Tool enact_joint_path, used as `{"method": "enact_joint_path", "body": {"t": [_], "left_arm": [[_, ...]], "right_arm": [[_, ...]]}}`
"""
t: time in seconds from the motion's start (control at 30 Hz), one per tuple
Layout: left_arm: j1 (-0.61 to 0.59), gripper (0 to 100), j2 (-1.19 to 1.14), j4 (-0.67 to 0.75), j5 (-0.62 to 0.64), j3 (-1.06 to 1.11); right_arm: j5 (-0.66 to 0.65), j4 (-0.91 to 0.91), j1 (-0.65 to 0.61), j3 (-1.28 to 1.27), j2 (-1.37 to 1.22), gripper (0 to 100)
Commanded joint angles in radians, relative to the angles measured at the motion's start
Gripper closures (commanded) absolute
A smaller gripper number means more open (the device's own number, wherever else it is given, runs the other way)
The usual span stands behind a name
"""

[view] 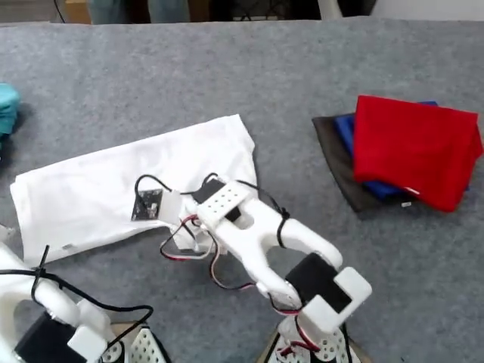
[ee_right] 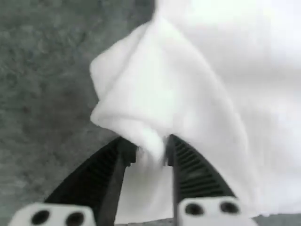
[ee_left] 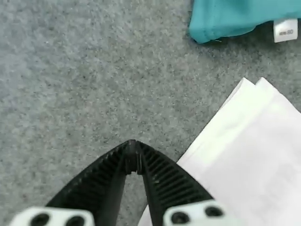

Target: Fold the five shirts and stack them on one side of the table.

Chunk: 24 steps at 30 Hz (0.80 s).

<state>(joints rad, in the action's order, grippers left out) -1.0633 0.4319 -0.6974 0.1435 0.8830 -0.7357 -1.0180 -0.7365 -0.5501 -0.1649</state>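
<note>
A: Where is the white shirt [view: 113, 189] lying?
B: Spread across the grey desk [view: 302, 76] in front of both arms, as a long, flat shape. At one end its edges show in layers.
A: And the right gripper [ee_right: 150, 146]?
B: Grasping it. A bunched fold of the white cloth is pinched between the black fingers [ee_right: 188, 169], and the cloth rises in a ridge toward them.
A: The left gripper [ee_left: 133, 157]?
B: Clenched on nothing, tips touching, over bare desk just beside the white shirt's edge.
A: Any other shirts?
B: A teal shirt [ee_left: 235, 16] lies beyond that gripper with its white label [ee_left: 285, 30] showing. From above it sits at the desk's edge on the left arm's side. On the right arm's side there is a stack: a red shirt [view: 416, 147] on top, a blue shirt [view: 346, 130] under it and a dark shirt [view: 336, 170] at the bottom, well apart from the white one
</note>
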Motion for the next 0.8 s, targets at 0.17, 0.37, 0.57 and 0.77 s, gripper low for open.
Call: {"method": "enact_joint_path", "body": {"t": [0.17, 0.37, 0.57, 0.77], "left_arm": [[-0.007, 97, 0.018, 0.005, 0.006, -0.039], [0.004, 97, 0.018, 0.005, 0.006, -0.035], [0.019, 97, 0.017, 0.040, 0.006, -0.007], [0.030, 97, 0.020, 0.063, 0.005, 0.016]], "right_arm": [[0.000, -0.115, 0.063, 0.179, -0.104, 98.5], [-0.009, -0.430, 0.103, 0.545, -0.156, 98.5], [-0.189, -0.667, 0.106, 0.952, -0.397, 98.5], [-0.245, -0.743, 0.107, 1.391, -0.644, 98.5]]}}
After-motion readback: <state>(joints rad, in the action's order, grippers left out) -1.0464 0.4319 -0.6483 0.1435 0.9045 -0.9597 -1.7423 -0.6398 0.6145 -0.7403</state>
